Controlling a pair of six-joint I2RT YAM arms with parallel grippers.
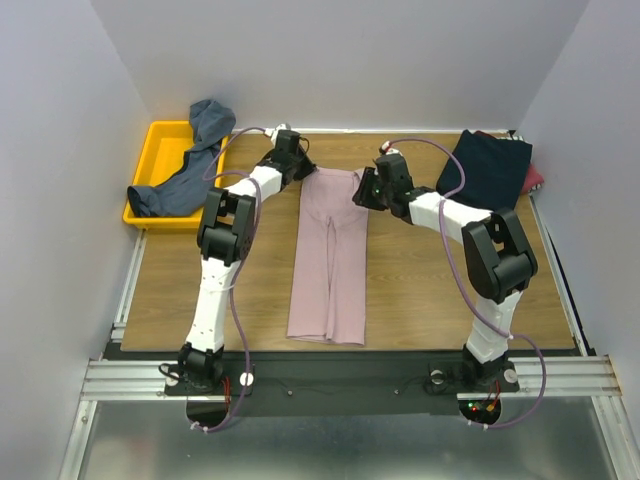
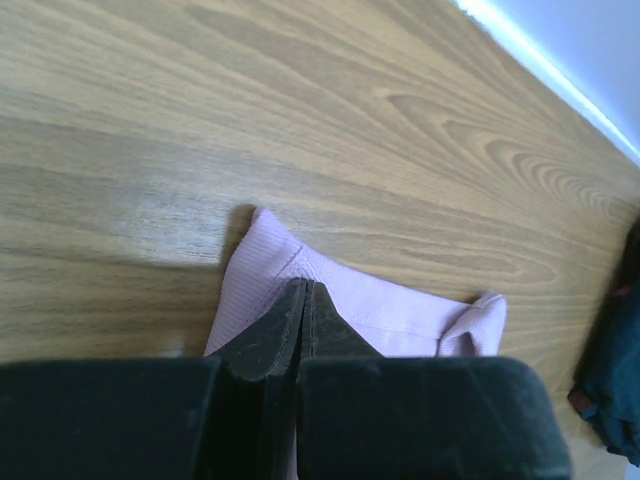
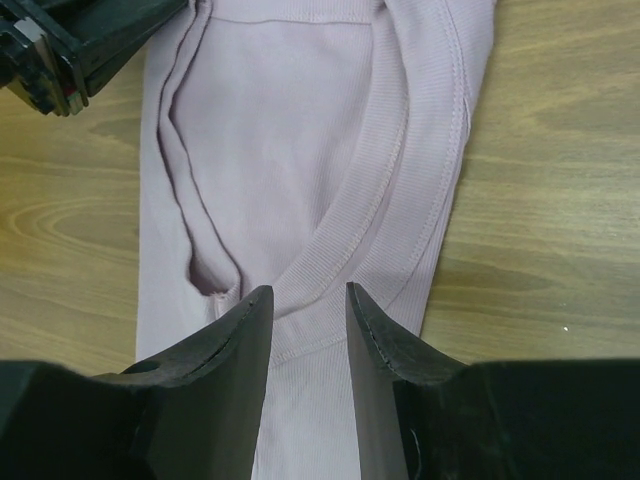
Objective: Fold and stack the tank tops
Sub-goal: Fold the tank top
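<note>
Left gripper [image 2: 303,287], clamped on the pink top [image 2: 400,312] corner at its tips, looks set for my fold; right gripper [image 3: 307,292] hangs half-open over the neckline [image 3: 345,235], empty.

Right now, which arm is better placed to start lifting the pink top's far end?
Left. The left gripper is shut on a far corner of the pink top; the right gripper hangs open over the neckline, gripping nothing.

I can see four tank tops: one pink top [image 1: 328,255], one blue-grey top [image 1: 190,165], one dark navy top [image 1: 490,168], one red top [image 1: 535,179]. One yellow tray [image 1: 150,150]. Two hands: left hand [image 1: 298,166], right hand [image 1: 361,192].
</note>
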